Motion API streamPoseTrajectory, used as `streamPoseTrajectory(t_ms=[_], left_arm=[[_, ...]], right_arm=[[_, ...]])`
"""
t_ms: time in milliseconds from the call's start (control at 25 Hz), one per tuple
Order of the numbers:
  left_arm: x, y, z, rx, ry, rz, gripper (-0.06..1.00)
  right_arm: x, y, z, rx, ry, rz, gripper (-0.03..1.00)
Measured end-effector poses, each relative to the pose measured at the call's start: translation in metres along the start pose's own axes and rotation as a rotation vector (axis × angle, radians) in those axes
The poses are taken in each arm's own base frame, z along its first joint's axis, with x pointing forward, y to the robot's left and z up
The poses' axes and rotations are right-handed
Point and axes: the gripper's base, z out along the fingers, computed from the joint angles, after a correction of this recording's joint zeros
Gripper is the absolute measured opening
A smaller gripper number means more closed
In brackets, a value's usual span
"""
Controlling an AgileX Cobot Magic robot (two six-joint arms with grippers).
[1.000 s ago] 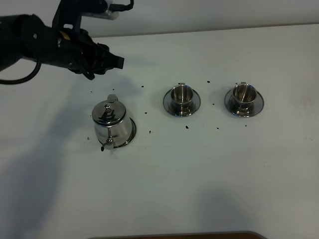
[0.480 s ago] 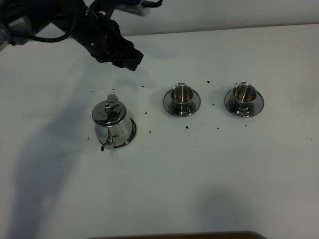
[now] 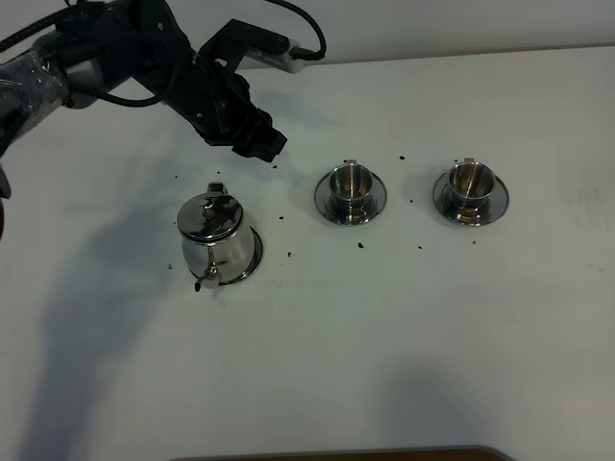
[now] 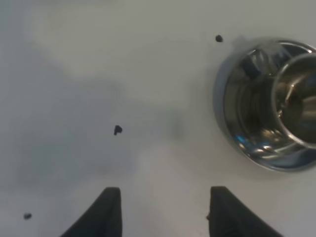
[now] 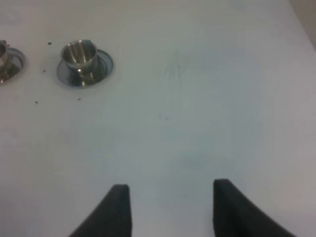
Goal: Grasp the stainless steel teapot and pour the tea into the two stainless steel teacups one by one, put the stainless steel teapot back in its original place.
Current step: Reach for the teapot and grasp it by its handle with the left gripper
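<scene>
A plain white tabletop [image 3: 404, 327] fills the high view, with a pale wall behind it. One black arm [image 3: 125, 67] reaches in and its left claw [image 3: 261, 144] hangs apart and empty, behind the teapot [image 3: 211, 235]. The right claw [image 5: 170, 195] is also apart and holds nothing. The one teapot sits on its saucer [image 3: 256, 252]. Two cups [image 3: 350, 182] [image 3: 469, 181], each on a saucer, stand beside it. Dark specks [image 3: 360, 245] dot the tabletop.

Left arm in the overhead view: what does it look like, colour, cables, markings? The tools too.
The left arm is matt black and chunky, with a shiny grey wrapped section towards its base and a thin black cable looping over it. No markings show. The left tool and right tool are black, with tapered, wedge-like fingers.
</scene>
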Motion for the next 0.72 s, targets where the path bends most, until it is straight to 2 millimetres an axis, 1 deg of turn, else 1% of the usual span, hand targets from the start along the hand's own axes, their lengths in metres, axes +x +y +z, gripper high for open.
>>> streamPoseTrajectory(t_ms=[240, 480, 720], left_arm=[[0.009, 0.008, 0.015, 0.007, 0.049, 0.002, 0.47], [0.019, 0.022, 0.013, 0.015, 0.092, -0.028, 0.47], [0.024, 0.028, 0.012, 0.001, 0.138, -0.011, 0.47]], right_arm=[[0.000, 0.000, 0.000, 0.001, 0.000, 0.000, 0.38], [0.000, 0.000, 0.000, 0.001, 0.000, 0.000, 0.38], [0.000, 0.000, 0.000, 0.001, 0.000, 0.000, 0.38]])
